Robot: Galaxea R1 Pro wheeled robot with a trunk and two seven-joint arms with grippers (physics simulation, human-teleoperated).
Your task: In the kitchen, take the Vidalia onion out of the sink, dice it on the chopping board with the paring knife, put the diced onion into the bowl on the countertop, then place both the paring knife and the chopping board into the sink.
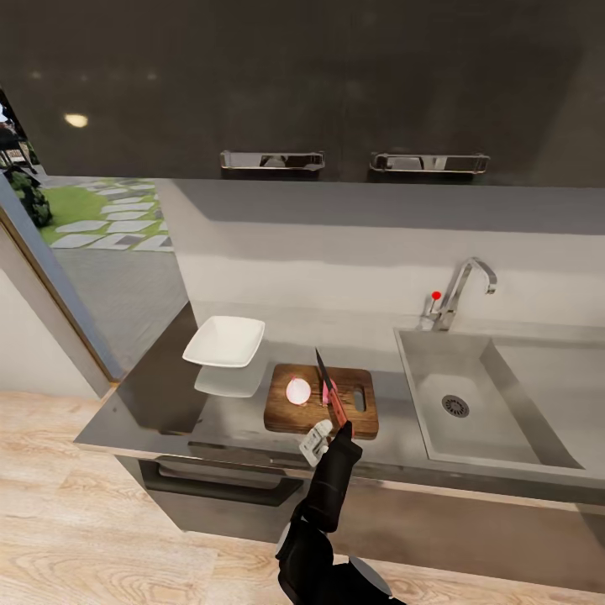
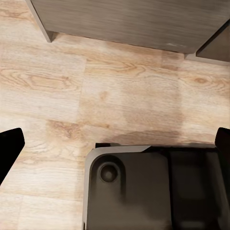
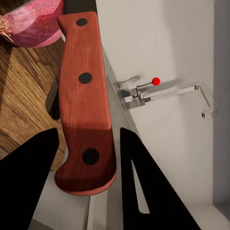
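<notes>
I am holding the slim paring knife (image 1: 330, 393) by its red-orange handle in my right gripper (image 3: 88, 143), fingers clamped either side, blade near the whole round pinkish Vidalia onion (image 1: 298, 391) resting on the dark wooden chopping board (image 1: 286, 411). Dicing, filling the white squarish bowl (image 1: 224, 341) and loading the steel sink (image 1: 437, 420) are remaining; my left gripper (image 2: 115, 148) is hanging spread over the floor.

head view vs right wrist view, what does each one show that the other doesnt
Head view alone: the shallow white squarish bowl, the grey steel sink basin with its round drain, and two cabinet handles.

Right wrist view alone: three dark rivets on the knife handle, and the black fingers either side of it.

Both: the red-handled paring knife, pinkish round onion, brown wooden chopping board, chrome tap.
</notes>
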